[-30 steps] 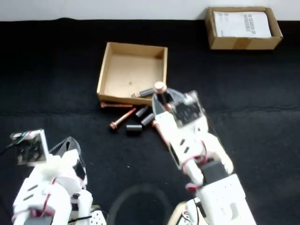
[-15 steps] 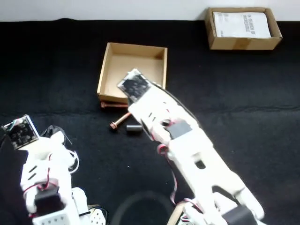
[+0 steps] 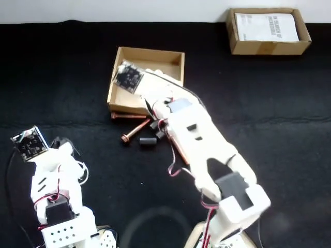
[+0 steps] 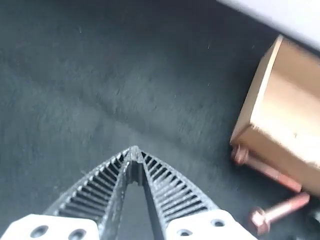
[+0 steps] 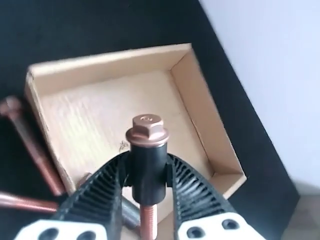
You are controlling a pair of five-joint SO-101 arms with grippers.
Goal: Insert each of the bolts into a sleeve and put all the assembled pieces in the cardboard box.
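My right gripper is shut on a copper bolt seated in a black sleeve, held upright above the open cardboard box. From above, the right arm stretches over the box. Loose bolts lie against the box's front wall and just before it, with black sleeves beside them. My left gripper is shut and empty, low over the black mat, left of the box and the bolts.
A second cardboard box with a printed sheet in it stands at the back right. The left arm sits at the front left. Black mat covers the table; a white wall runs along the back.
The right arm has swung from in front of the box to over it, carrying the sleeved bolt. The left arm has turned and shifted slightly at the front left.
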